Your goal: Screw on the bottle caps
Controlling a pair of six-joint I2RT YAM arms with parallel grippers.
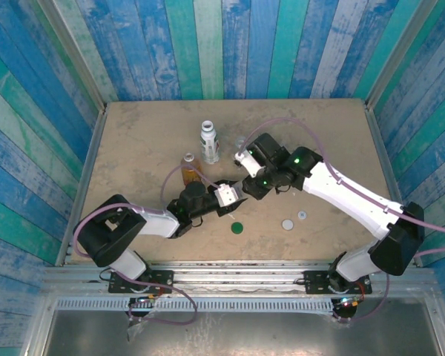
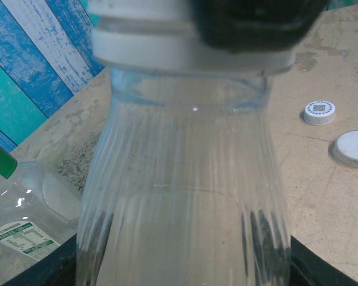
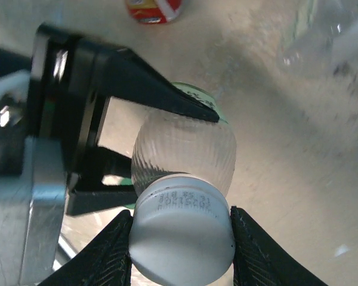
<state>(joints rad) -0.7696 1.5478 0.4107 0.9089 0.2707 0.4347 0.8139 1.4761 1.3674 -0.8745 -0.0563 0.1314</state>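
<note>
Closest in, a white cap [image 3: 180, 232] sat on the neck of the clear ribbed bottle [image 2: 185, 196]. It was pinched from both sides by the right gripper [image 3: 182, 241], evidently so it could be twisted down. The left gripper [image 1: 237, 191] was clamped round the bottle's body mid-table, I'd say to steady it against that turning. A plain loose cap [image 1: 288, 223], a printed loose cap [image 1: 302, 215] and a dark green cap [image 1: 237, 228] lay nearby. The amber bottle [image 1: 188, 167] and white-labelled bottle [image 1: 209, 142] stood behind.
</note>
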